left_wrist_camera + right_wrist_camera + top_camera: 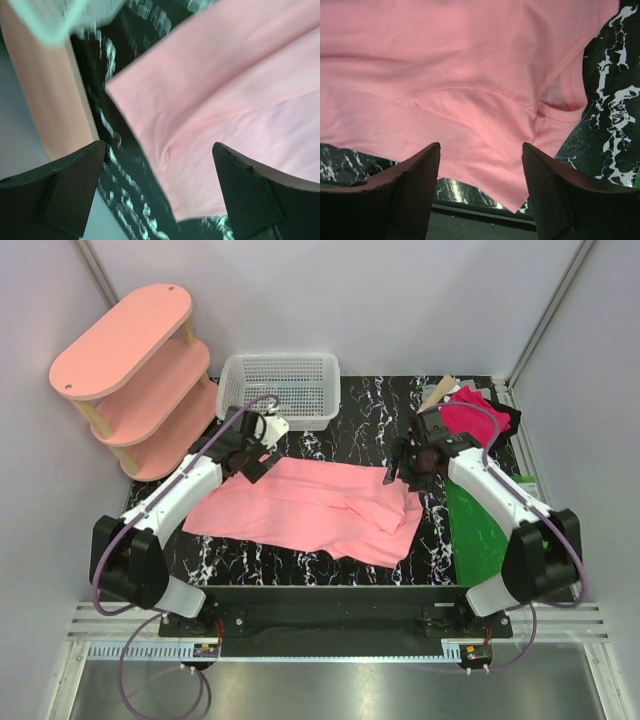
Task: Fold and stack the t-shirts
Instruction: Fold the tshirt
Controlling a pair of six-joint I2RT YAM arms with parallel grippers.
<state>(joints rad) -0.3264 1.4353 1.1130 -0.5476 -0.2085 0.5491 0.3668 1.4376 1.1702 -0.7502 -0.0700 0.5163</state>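
1. The light salmon-pink cloth t-shirt lies spread on the black tabletop with white marble veining, between the two arms. Its long side runs left to right, and its layers bunch into folds toward the right end.
2. The left gripper hangs over the shirt's far left edge. In the left wrist view its jaws stand wide apart and hold nothing. A corner of the pink t-shirt lies flat on the table below the dark fingers.
3. The right gripper hangs over the shirt's far right end. In the right wrist view its jaws are also parted, with nothing clamped between them. The pink t-shirt fills most of that view, and its collar opening shows toward the right.
4. The deep magenta-red cloth t-shirt sits crumpled at the far right corner of the table. It is beyond the right gripper and apart from the pink shirt.
5. A white plastic mesh basket stands at the far edge, just beyond the left gripper.
6. A pale-pink oval three-tier shelf unit stands to the left of the basket, on the marbled top.
7. A flat glossy green mat lies at the right side under the right arm, just beside the pink shirt's right end.
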